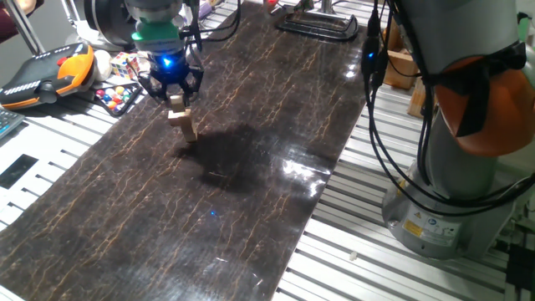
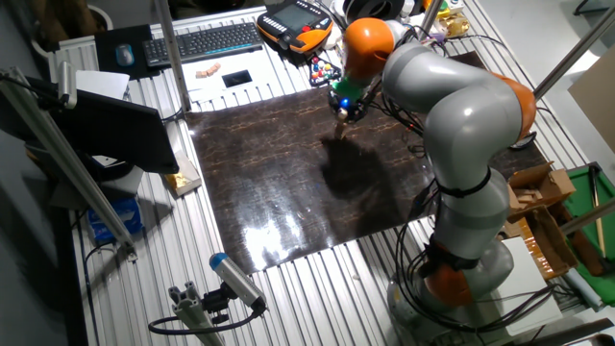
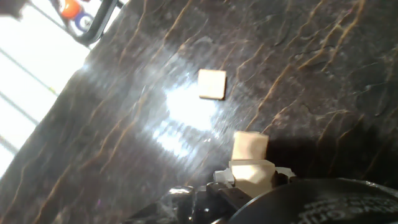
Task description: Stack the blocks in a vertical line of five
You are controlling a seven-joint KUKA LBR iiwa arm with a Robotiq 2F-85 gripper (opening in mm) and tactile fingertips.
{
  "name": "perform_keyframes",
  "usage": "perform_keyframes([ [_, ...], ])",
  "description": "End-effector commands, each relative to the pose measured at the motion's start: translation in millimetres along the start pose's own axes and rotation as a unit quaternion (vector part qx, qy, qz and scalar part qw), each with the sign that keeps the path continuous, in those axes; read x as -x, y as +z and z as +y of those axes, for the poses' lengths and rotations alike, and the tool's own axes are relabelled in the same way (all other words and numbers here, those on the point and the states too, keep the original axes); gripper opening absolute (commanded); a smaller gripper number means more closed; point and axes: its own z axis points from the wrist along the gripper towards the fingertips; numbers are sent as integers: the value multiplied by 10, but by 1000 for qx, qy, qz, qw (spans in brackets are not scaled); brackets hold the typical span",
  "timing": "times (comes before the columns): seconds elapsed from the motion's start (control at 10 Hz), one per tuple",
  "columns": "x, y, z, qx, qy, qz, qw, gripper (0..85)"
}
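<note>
Look at the far left of the slab [image 1: 251, 167] in one fixed view: the gripper [image 1: 173, 94] hangs over it with a blue light glowing on its body. Just below its tips you see the blocks [image 1: 182, 119], plain light-tan wooden cubes in a short column that leans a little. You cannot count them cleanly there; two or three show, and the top one sits right between the fingers. The fingers seem pressed to that top cube, though you cannot be sure of contact from this side.

In the other fixed view the stack [image 2: 341, 123] is only a pale sliver under the gripper [image 2: 343, 108], too small to count.

In the hand view you see the top of a block column standing on the dark veined slab [image 3: 124, 143], seen from above, in a bright glare patch. To its right and nearer, two tan faces [image 3: 250, 147] show at the gripper [image 3: 252, 177], the lower one half hidden by the black hand housing. The fingers themselves are cut off at the bottom edge.
</note>
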Motion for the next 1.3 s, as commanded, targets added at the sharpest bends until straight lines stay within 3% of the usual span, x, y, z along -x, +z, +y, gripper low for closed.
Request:
perform_keyframes([
  [0.0,14,16,-13,-1,12,-6,1000,7],
  [0.2,48,75,-24,-3,34,-10,999,7],
  [0.6,98,183,-23,-2,42,-3,999,7],
  [1.2,135,231,-49,-6,55,-4,998,7],
])
